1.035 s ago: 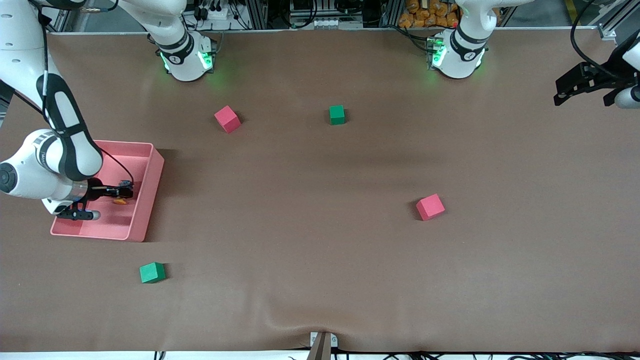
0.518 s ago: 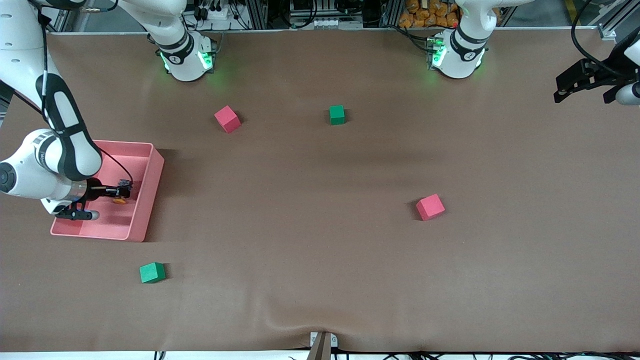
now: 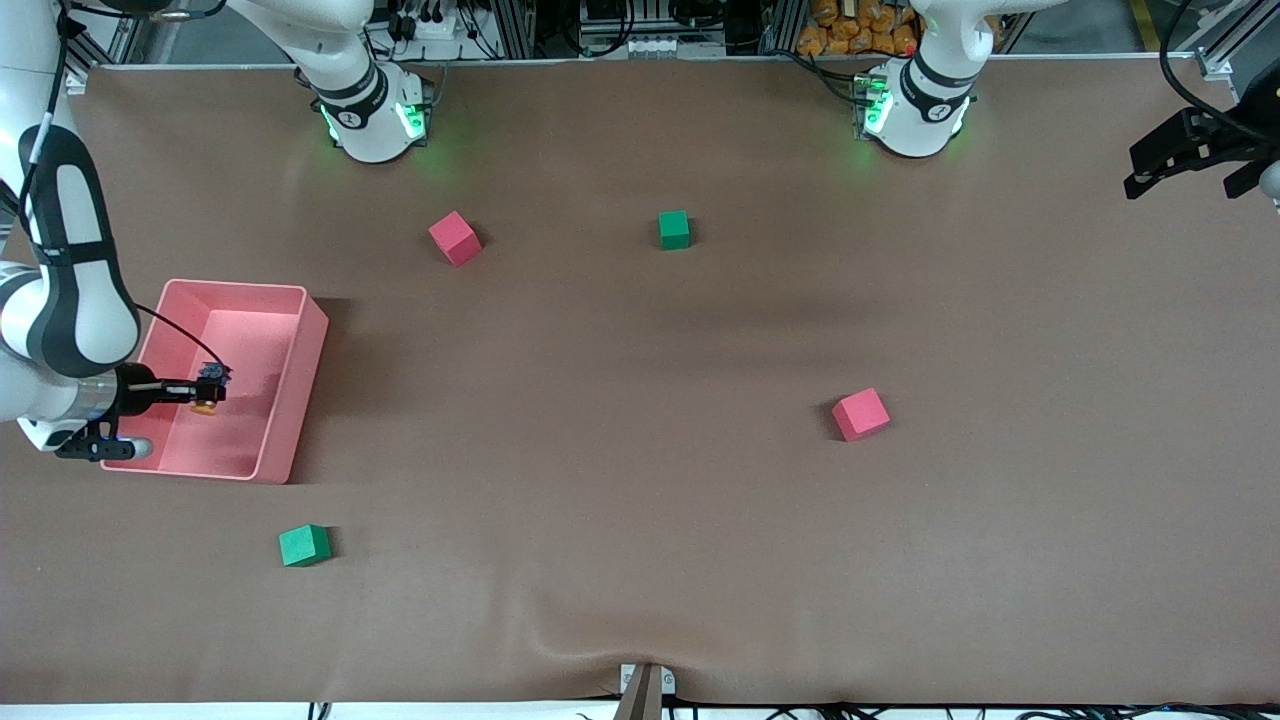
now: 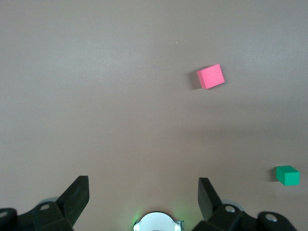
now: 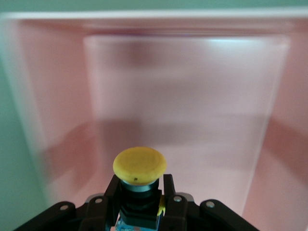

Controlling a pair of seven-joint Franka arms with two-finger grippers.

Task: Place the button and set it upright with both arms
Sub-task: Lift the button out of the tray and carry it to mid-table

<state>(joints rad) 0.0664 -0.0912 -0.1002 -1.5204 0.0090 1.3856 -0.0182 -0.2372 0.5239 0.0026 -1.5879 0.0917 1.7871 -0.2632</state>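
Note:
The button [image 5: 139, 166] has a round yellow-orange cap on a short black body with bluish bits. My right gripper [image 3: 207, 390] is shut on its black body, holding it up over the pink bin [image 3: 300, 370]; in the front view the button [image 3: 205, 406] shows as an orange spot at the fingertips. From the right wrist view the cap points toward the bin's floor [image 5: 187, 96]. My left gripper [image 4: 143, 192] hangs open and empty high over the left arm's end of the table, and the left gripper [image 3: 1190, 155] shows at the front view's edge.
A red cube [image 3: 455, 237] and a green cube [image 3: 674, 229] lie nearer the bases. Another red cube [image 3: 861, 414] sits mid-table toward the left arm's end. A second green cube [image 3: 304, 545] lies nearer the front camera than the bin.
My right gripper closed on the button and lifted it, moving toward the table's end over the bin. The left gripper drifted slightly outward.

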